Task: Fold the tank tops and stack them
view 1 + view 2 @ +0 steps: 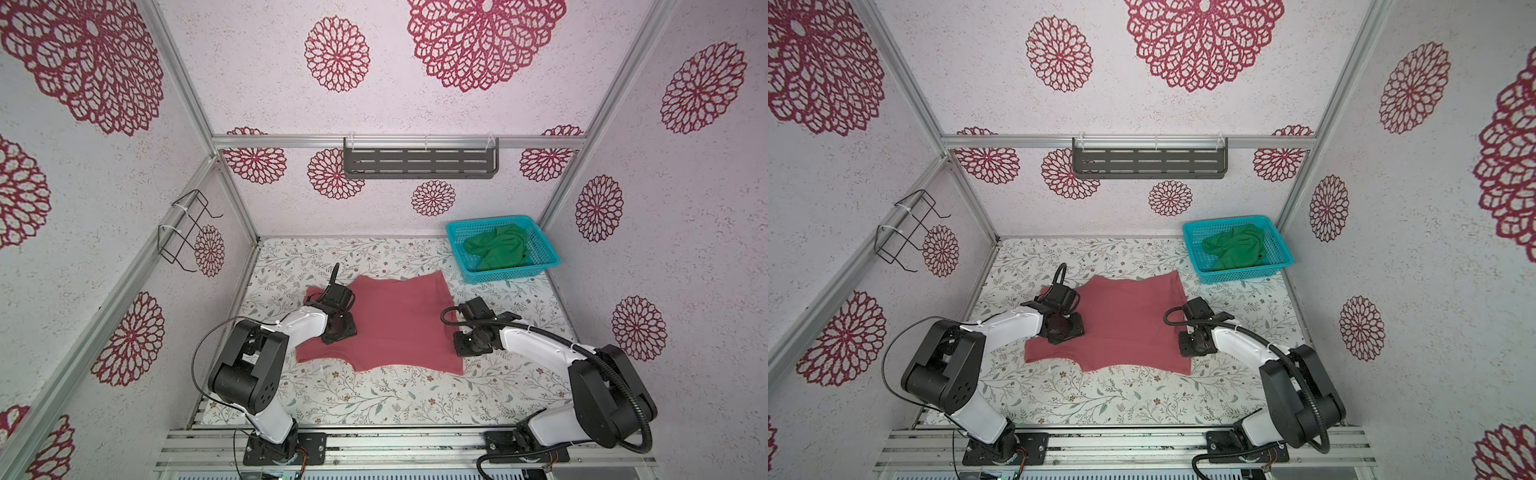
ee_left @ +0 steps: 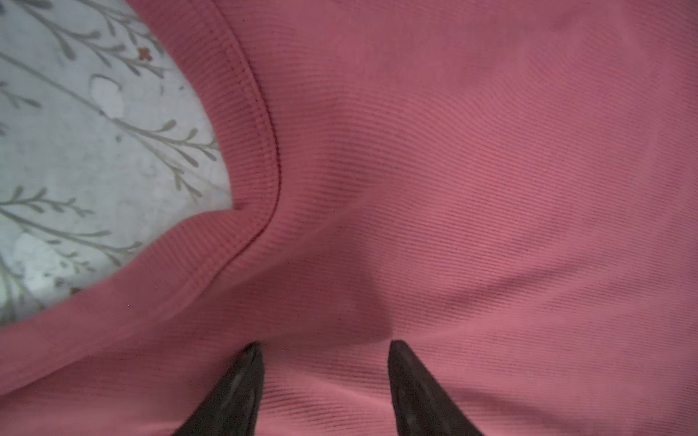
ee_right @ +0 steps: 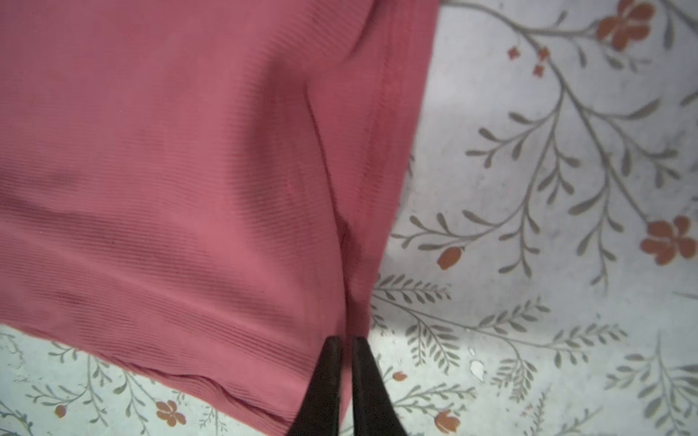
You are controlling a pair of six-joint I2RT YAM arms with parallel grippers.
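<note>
We see even, diffuse light and wide-angle bowing in both top views; wrist views are dimmer, blurred, softly shadowing the pink tank top point(image 2: 472, 196).

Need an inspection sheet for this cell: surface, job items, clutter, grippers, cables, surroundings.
Surface: floral table cover, lying flat.
Job's things: pink top spread on the table; green top crumpled in the basket.
Clutter: nothing seen.
Grippers: left gripper open, tips over the pink top near a curved hem; right gripper nearly closed at the pink top's edge, grip unclear.
Cables: thin cable loops off the left arm; ribbed hose runs along the right arm.
Surroundings: patterned walls, grey shelf, wire rack.
</note>
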